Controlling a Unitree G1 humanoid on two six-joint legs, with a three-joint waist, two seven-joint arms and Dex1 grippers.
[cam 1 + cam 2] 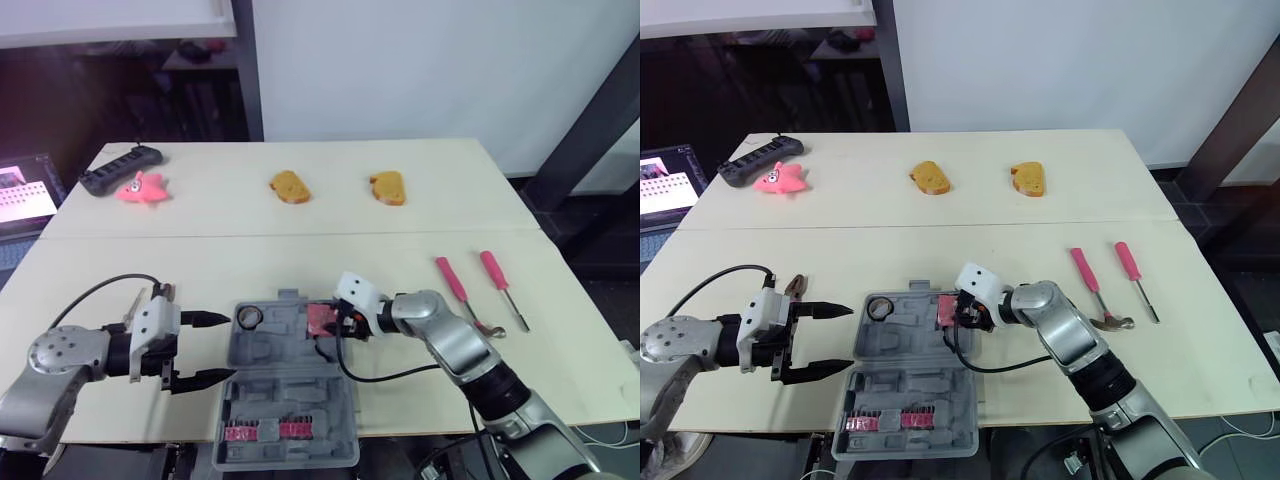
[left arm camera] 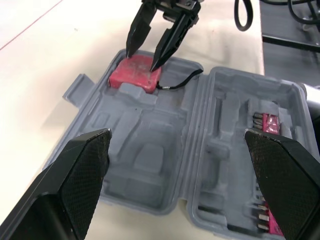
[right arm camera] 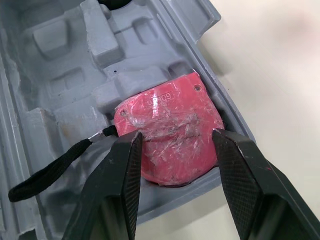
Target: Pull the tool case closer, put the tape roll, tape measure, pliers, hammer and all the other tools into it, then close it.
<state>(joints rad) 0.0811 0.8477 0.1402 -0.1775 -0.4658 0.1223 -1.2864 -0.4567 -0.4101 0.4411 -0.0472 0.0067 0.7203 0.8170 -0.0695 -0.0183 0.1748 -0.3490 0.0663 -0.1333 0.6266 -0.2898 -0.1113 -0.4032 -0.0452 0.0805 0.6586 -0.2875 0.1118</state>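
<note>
Right claw (image 3: pixel 176 136): fingers apart, straddling the red tape measure (image 3: pixel 167 112) from above with the tips at its upper face. Contact cannot be confirmed, and no clamping is evident. The measure lies directly under the claw in the corner pocket of the case (image 1: pixel 290 372) and appears to stand a little proud of it. It is therefore judged placed but not fully seated, and the open stance would suit either a release or a press-down. Its black strap (image 3: pixel 50 172) runs away from the claw across the neighbouring moulded recesses and could foul the lid if left there. Further along the same half, a black ring, likely the tape roll (image 1: pixel 250 318), sits in a pocket. The case lies open and flat on the table (image 1: pixel 300 262), and the half nearer the robot holds red bit racks (image 1: pixel 262 431). Across the case from the right claw, the left claw (image 1: pixel 229 347) hovers with fingers wide apart, just beside the case edge and not touching it. It is judged to be stationed there to steady the case. On the opposite side, well apart from the right claw, a pink-handled hammer (image 1: pixel 450 279) and a screwdriver (image 1: pixel 493 268) lie on the table, not yet packed. The lid is open, and the task is judged partway done.
</note>
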